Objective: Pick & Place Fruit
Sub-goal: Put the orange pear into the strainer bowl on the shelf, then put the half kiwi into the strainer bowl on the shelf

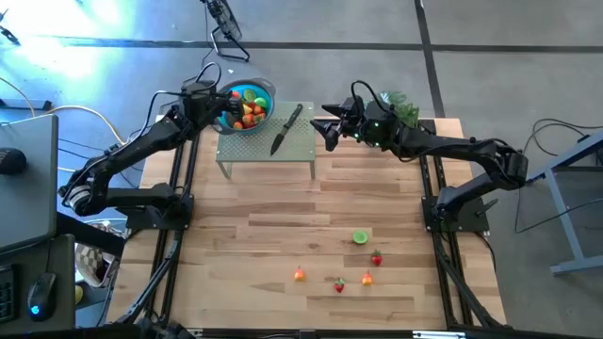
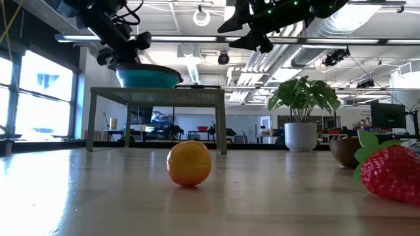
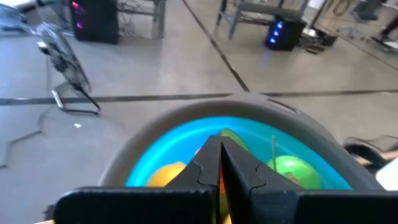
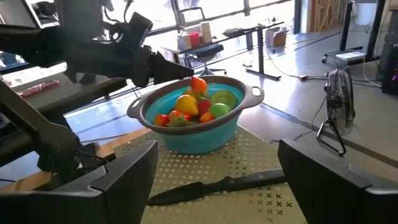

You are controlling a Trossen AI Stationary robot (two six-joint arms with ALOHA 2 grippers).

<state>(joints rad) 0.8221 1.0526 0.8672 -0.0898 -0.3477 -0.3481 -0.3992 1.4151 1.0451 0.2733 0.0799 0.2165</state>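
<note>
The left gripper (image 4: 186, 73) hangs over the round blue bowl (image 1: 256, 94), its dark jaws pinching a small red-orange fruit piece (image 4: 198, 83). Glossy fruit (image 4: 196, 107) fills the bowl, which stands on a perforated metal stand (image 1: 301, 143) beside a black-handled knife (image 1: 285, 129). More pieces (image 1: 337, 268) lie on the wooden table (image 1: 236, 245). The right gripper (image 1: 328, 123), jaws spread, hovers near the stand.

Strong daylight comes from the windows (image 2: 39, 92) in the low view, and a blue-white glare washes the floor (image 1: 85, 38) at the far left corner in the high view. The bench (image 2: 98, 196) shines (a pale reflection). The near strawberry (image 2: 394, 172) is fairly sharp. Left wrist view is blurred overall.
</note>
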